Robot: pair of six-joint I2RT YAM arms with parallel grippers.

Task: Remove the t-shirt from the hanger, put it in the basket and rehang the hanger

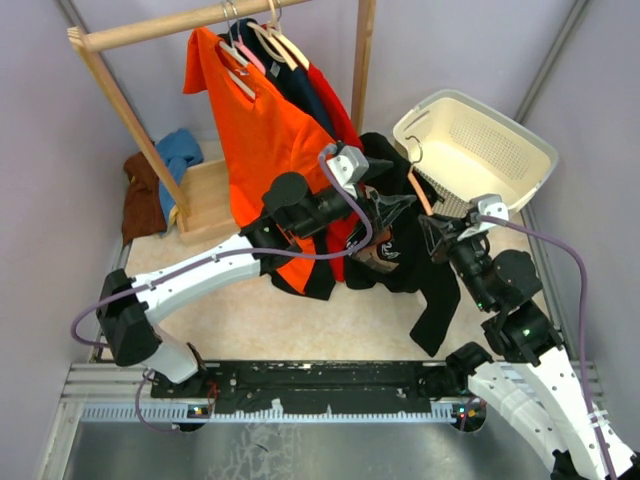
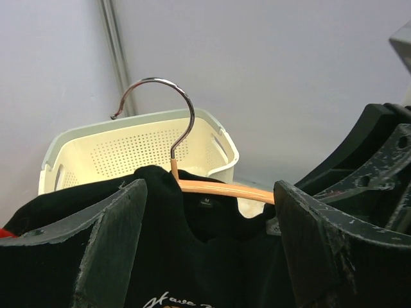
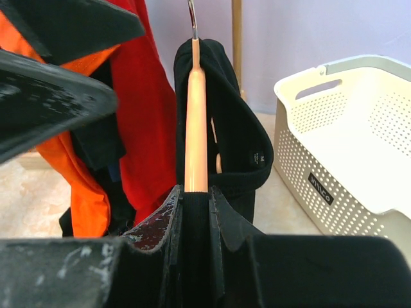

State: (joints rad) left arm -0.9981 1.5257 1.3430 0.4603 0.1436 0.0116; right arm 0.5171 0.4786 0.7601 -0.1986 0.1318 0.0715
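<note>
Trouble I foresee: my right gripper (image 3: 196,199) clamps the hanger (image 3: 196,128), seemingly cloth too, holding the black t-shirt (image 1: 432,300) above the table's (image 1: 250,320) right side, while my left gripper (image 2: 210,192) gapes astride the collar, so tugging may twist the hanger loose.

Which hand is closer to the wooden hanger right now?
Right. The right hand is shut on the wooden hanger, with black t-shirt fabric pinched in with it. The left hand is open, its fingers spread either side of the collar, facing the hanger.
</note>
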